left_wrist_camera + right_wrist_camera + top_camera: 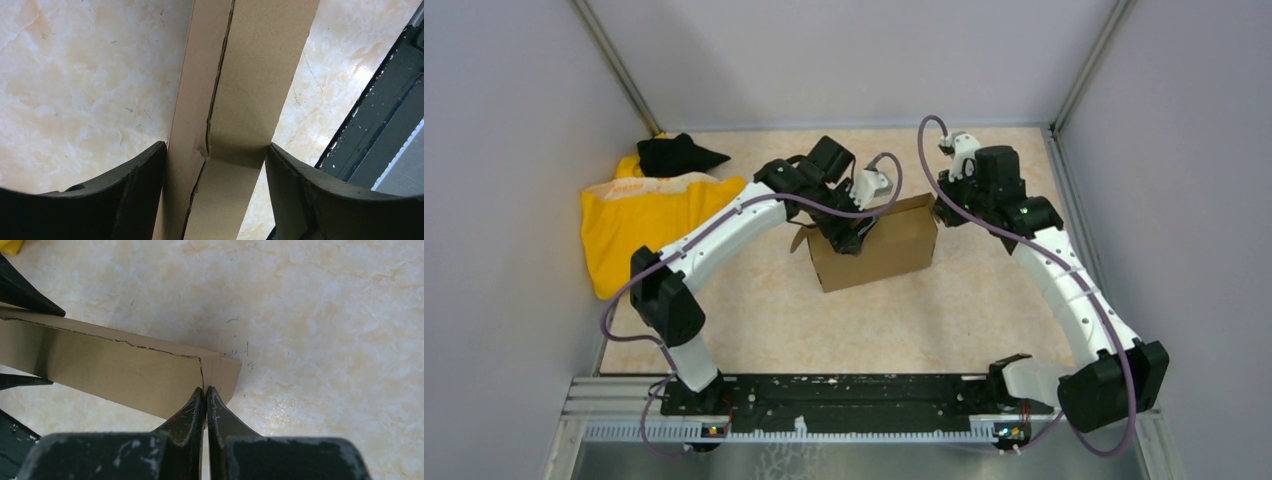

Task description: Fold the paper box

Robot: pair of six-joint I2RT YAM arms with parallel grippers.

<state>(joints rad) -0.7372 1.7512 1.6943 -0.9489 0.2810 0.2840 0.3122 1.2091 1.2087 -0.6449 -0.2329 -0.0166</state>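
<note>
The paper box (pixel 879 245) is a shallow brown cardboard mailer standing on its long edge in the middle of the table, with a small flap sticking out at its left end. My left gripper (pixel 854 235) comes down over its top edge. In the left wrist view both fingers press the box's (pixel 235 100) two broad faces, the left gripper (pixel 215 150) shut on it. My right gripper (pixel 939 205) is at the box's right end. In the right wrist view its tips (pixel 205 390) are shut together against the seam at the box's (pixel 115 370) corner.
A yellow cloth (pixel 644 225) with a black cloth (pixel 674 155) on top lies at the back left. Grey walls enclose the table on three sides. The black base rail (pixel 844 405) runs along the near edge, also seen as the rail (pixel 385 110) in the left wrist view.
</note>
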